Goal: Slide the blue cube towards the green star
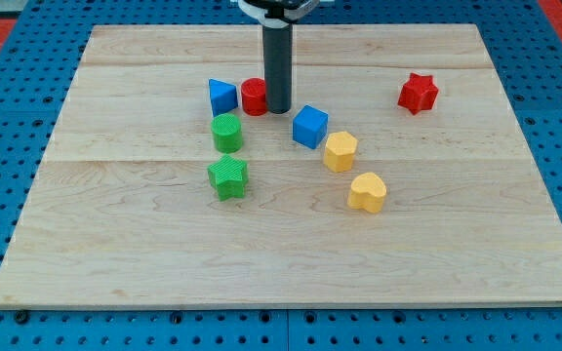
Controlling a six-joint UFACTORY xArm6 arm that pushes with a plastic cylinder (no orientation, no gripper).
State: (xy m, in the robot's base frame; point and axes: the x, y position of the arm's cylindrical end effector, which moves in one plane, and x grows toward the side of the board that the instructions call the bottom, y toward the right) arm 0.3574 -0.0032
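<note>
The blue cube (310, 127) sits near the middle of the wooden board. The green star (227, 176) lies to its lower left, with a gap between them. My tip (278, 109) touches the board just up and left of the blue cube, right beside the red cylinder (254, 97). The tip is close to the cube but apart from it.
A green cylinder (226, 132) stands just above the green star. A blue triangular block (222, 96) sits left of the red cylinder. A yellow hexagon block (341, 151) and a yellow heart (367, 192) lie right of the cube. A red star (418, 93) is at the upper right.
</note>
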